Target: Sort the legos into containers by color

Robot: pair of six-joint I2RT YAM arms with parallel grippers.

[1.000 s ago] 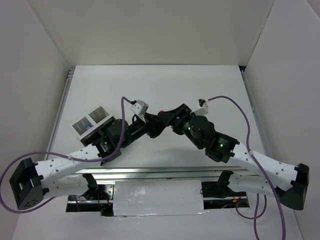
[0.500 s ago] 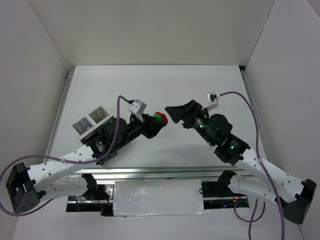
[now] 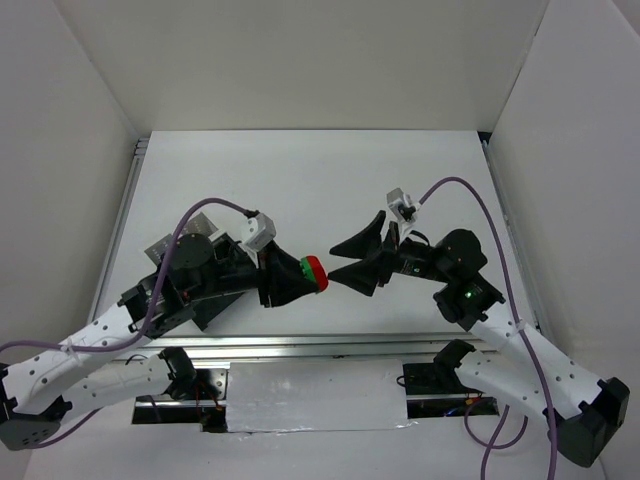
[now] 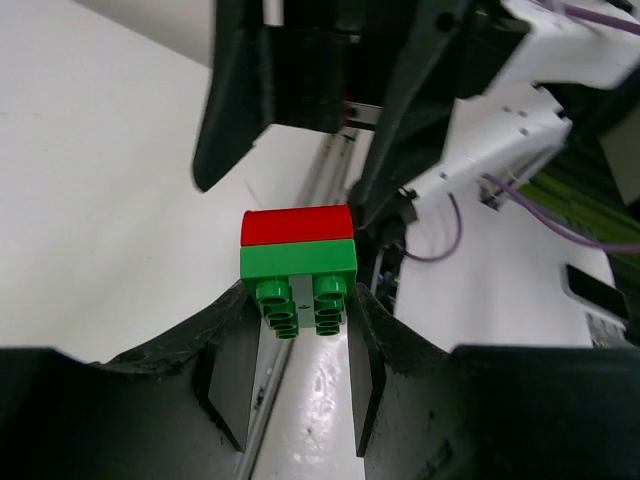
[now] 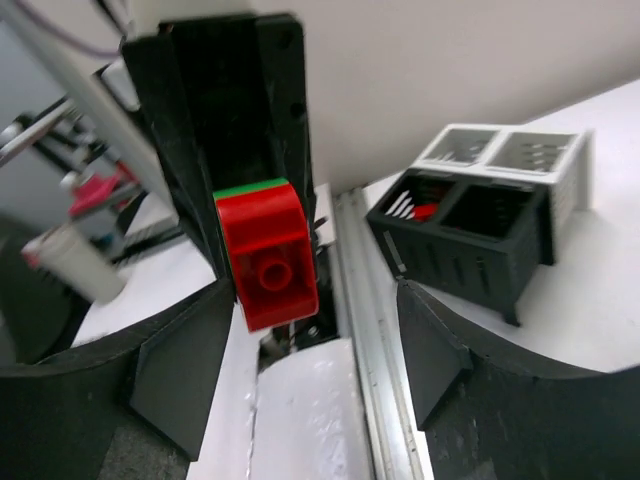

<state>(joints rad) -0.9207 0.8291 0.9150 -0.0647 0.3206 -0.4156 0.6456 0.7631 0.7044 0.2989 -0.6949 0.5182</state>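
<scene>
The left gripper (image 4: pixel 298 330) pinches a two-coloured lego stack (image 4: pixel 298 245) by its green brick. One black finger presses on each side of it, and the stack is up in the air above the near part of the white table (image 3: pixel 300 170). The studded top of the green brick faces back to the left wrist camera. The red brick sits on the far end, so the stacking axis runs along the fingers and points away from this arm. In the top view the axis lies almost level and points to the right, towards the right gripper (image 3: pixel 333 264). The jaws of the right gripper are spread wide. In its wrist view the hollow red underside with one round tube stands just before them, nearer to the left finger; I cannot tell if it touches. The black box (image 5: pixel 470 265) stands on the table behind, well apart from the stack. Two pale square cells adjoin its far side, and something small and red lies in one black compartment. Plain white walls (image 3: pixel 300 60) close the table at the left, the right and the back. A metal rail (image 3: pixel 330 345) runs along the near edge. Purple cables (image 3: pixel 480 215) loop from both wrists.
</scene>
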